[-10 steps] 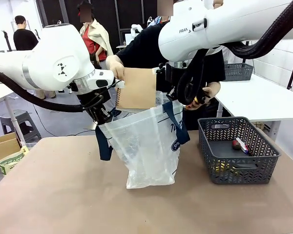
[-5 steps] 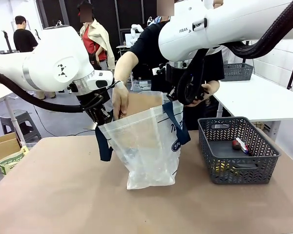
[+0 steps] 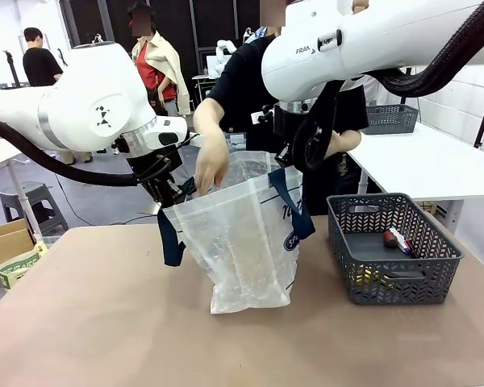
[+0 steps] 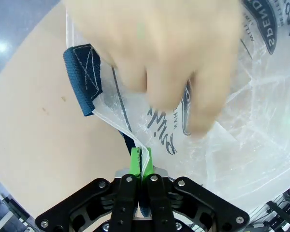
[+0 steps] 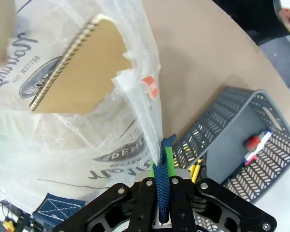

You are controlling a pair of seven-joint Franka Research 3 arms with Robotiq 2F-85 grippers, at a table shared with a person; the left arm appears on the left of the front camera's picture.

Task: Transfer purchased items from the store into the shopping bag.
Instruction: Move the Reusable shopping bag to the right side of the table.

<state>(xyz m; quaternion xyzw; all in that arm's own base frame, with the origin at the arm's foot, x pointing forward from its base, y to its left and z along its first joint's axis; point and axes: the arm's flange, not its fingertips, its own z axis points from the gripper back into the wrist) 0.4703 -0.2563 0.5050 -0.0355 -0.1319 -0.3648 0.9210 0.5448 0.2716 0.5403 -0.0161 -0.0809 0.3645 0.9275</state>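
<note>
**Our right gripper clamps the bag's handle and rim**

Our right gripper [image 5: 160, 166] has its green pads [image 5: 167, 157] pressed together on a navy strap handle [image 5: 160, 188] and the thin plastic rim of the shopping bag [image 5: 87, 159]. Inside the translucent bag we see a flat brown spiral-bound notebook [image 5: 77, 67], tilted, with its wire spine towards the navy lettering. A small orange-red tag [image 5: 151, 87] sits on the plastic fold above our fingers. Just beside the bag, on the tan table [image 5: 198, 48], stands the dark grey basket [image 5: 217, 113]. It holds a red, white and blue item [image 5: 256, 145] and some yellow sticks [image 5: 195, 170].
</note>
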